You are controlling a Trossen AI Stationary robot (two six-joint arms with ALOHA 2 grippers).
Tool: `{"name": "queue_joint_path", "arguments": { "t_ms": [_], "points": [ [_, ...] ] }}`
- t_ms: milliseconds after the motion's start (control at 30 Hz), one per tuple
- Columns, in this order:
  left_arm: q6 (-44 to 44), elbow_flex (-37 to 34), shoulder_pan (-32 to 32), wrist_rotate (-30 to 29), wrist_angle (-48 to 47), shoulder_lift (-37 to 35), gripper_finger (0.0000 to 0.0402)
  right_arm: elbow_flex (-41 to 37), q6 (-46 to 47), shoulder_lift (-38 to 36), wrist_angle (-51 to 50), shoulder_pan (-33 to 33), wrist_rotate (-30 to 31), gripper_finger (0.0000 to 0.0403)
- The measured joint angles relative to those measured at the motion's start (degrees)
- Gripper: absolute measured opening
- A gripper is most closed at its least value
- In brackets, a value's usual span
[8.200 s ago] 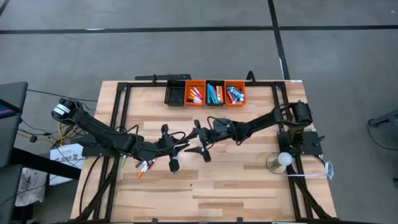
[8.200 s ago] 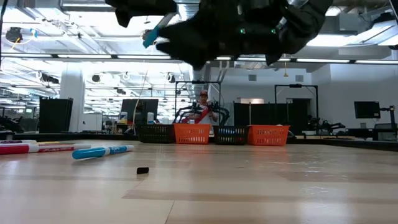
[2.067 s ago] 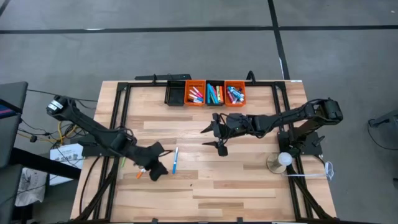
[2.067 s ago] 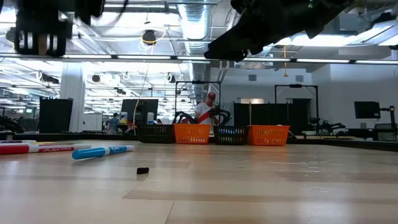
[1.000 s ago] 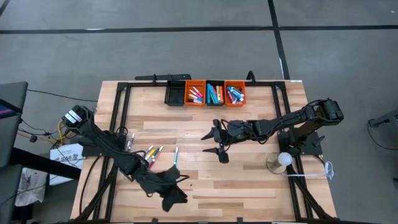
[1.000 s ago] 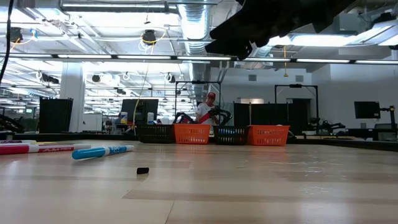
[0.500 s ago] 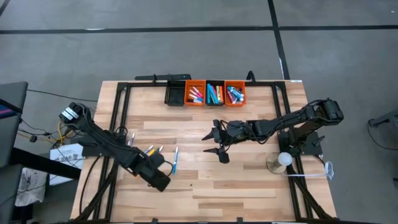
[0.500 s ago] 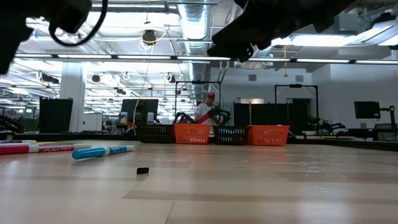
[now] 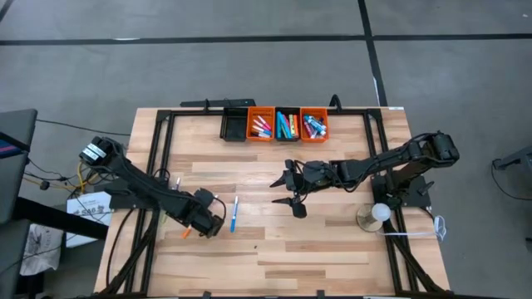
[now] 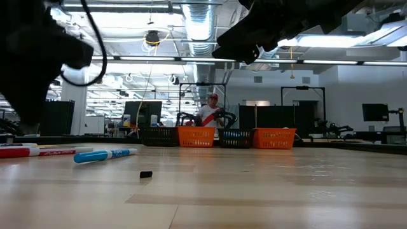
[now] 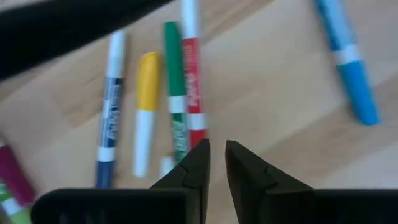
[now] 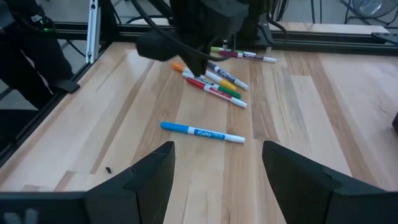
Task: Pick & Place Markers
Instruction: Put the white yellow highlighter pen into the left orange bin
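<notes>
While my left arm has swung back in from the worktop's near edge, its left claw (image 9: pixel 218 223) now sits low over the loose markers.

Its fingers are nearly pressed together, pinching nothing I can see, tips just above the red marker (image 11: pixel 193 81) and green marker (image 11: pixel 175 87), which lie side by side with long axes parallel. The blue marker (image 9: pixel 234 213) lies just right of that claw, unmoved, its long axis running near-to-far across the worktop (image 9: pixel 332 241). Farther right, the right claw (image 9: pixel 287 189) hovers, spread wide and empty, a little right of where it was.
</notes>
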Motion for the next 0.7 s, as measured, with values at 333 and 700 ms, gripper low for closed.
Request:
{"name": "queue_joint_path", "arguments": {
  "t_ms": [333, 700],
  "points": [
    [0.83, -3.76, 0.94, 1.05, 0.06, 0.00, 0.0034, 0.00, 0.00, 0.00, -0.01, 0.00, 0.00, 0.0232],
    [1.48, -5.26, 0.94, 1.06, 0.06, 0.00, 0.0026, 0.00, 0.01, 0.00, -0.01, 0.00, -0.01, 0.0232]
  ]
}}
